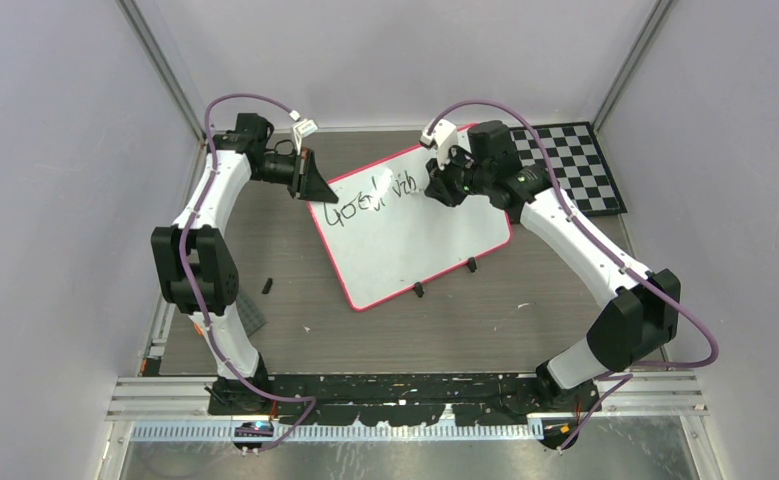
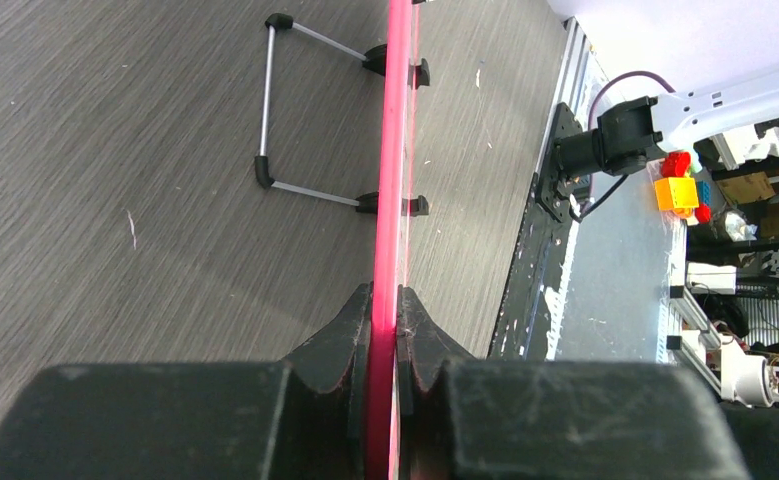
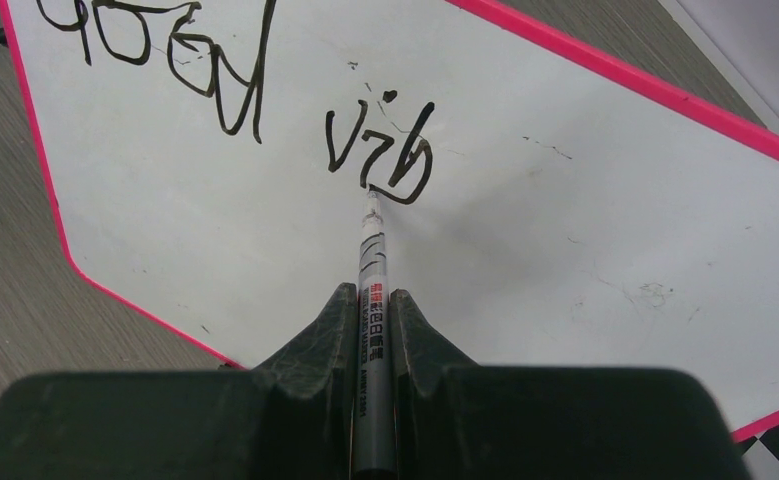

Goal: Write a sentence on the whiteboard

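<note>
The whiteboard (image 1: pixel 435 240) lies tilted on the table, pink-rimmed, with black writing (image 1: pixel 377 195) along its far edge. In the right wrist view the sentence reads "Good" (image 3: pixel 180 55) and then "vib" (image 3: pixel 385 150). My left gripper (image 1: pixel 312 185) is shut on the board's far left corner; its wrist view shows both fingers pinching the pink rim (image 2: pixel 395 150) edge-on. My right gripper (image 1: pixel 443 188) is shut on a grey marker (image 3: pixel 372 255). The marker's tip (image 3: pixel 370 203) touches the board right at the bottom of the "b".
A black-and-white checkerboard mat (image 1: pixel 575 165) lies behind the board at the far right. A small black piece (image 1: pixel 267 285) and a dark grey plate (image 1: pixel 250 312) sit near the left arm. The board's wire stand (image 2: pixel 265 100) rests on the table. Walls close in on both sides.
</note>
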You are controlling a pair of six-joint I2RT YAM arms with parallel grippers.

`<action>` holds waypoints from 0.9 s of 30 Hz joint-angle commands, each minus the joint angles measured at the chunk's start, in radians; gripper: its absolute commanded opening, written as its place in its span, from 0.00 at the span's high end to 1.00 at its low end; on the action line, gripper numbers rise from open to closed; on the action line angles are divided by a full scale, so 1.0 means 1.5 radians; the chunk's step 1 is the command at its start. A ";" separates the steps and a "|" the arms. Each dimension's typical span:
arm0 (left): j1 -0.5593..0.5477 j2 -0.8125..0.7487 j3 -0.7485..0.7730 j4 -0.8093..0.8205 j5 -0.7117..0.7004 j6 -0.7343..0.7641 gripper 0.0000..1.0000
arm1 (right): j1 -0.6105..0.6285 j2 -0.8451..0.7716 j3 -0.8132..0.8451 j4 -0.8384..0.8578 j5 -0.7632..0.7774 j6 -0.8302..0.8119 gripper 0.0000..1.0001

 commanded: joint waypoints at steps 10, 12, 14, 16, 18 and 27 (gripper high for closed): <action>-0.002 0.008 0.025 -0.004 -0.029 0.028 1.00 | -0.017 -0.036 0.027 -0.003 0.015 -0.002 1.00; -0.002 0.009 0.025 -0.004 -0.029 0.028 1.00 | -0.031 -0.034 0.038 -0.006 0.012 0.003 1.00; -0.002 0.009 0.024 -0.005 -0.028 0.030 1.00 | -0.043 -0.029 0.051 -0.006 0.002 0.008 1.00; -0.003 0.009 0.024 -0.006 -0.029 0.031 1.00 | -0.046 -0.023 0.060 -0.006 -0.005 0.010 1.00; -0.002 0.010 0.025 -0.006 -0.028 0.031 1.00 | -0.046 -0.018 0.067 -0.005 -0.013 0.011 1.00; -0.003 0.014 0.028 -0.006 -0.029 0.029 1.00 | -0.046 -0.006 0.079 -0.005 -0.036 0.007 1.00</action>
